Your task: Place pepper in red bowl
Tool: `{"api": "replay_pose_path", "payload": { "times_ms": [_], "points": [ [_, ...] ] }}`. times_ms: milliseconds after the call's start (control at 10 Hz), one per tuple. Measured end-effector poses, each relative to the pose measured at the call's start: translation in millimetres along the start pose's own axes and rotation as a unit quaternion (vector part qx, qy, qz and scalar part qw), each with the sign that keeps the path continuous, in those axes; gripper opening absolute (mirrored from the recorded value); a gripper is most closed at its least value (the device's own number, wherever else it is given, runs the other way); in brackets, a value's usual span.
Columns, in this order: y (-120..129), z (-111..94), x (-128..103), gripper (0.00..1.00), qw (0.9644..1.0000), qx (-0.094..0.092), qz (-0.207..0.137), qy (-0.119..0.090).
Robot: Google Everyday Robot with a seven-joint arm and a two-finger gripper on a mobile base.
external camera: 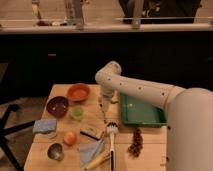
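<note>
Claw down over the bench, jaws spread, nothing in them

The arm sweeps in from the right and bends down, and the claw [104, 106] hangs released, jaws wide apart, low over the wooden bench [150, 150], between the red bowl [78, 92] and the green tray [142, 111]. The pepper I cannot pick out: the wrist covers that strip of bench just beside the red bowl. Near the red bowl sit a maroon bowl [57, 106] and a small green cup [76, 112]. Toward the front edge there is a blue cloth [45, 126], an orange fruit [70, 138], a small metal bowl [55, 151] and a white brush [111, 136] lying just below the claw.
</note>
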Motion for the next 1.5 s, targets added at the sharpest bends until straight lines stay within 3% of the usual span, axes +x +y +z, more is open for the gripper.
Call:
{"api": "replay_pose_path", "payload": {
  "times_ms": [200, 500, 800, 1000, 1500],
  "points": [
    [-11, 29, -2, 0.8, 0.9998, -0.013, 0.012, 0.014],
    [-26, 44, -8, 0.8, 0.9993, -0.025, 0.014, 0.025],
    [-41, 51, -13, 0.8, 0.9991, -0.03, 0.019, 0.024],
    [-49, 54, -3, 0.8, 0.9985, -0.033, 0.039, 0.02],
    [-45, 81, 7, 0.8, 0.9965, -0.045, 0.069, 0.016]
  ]
}}
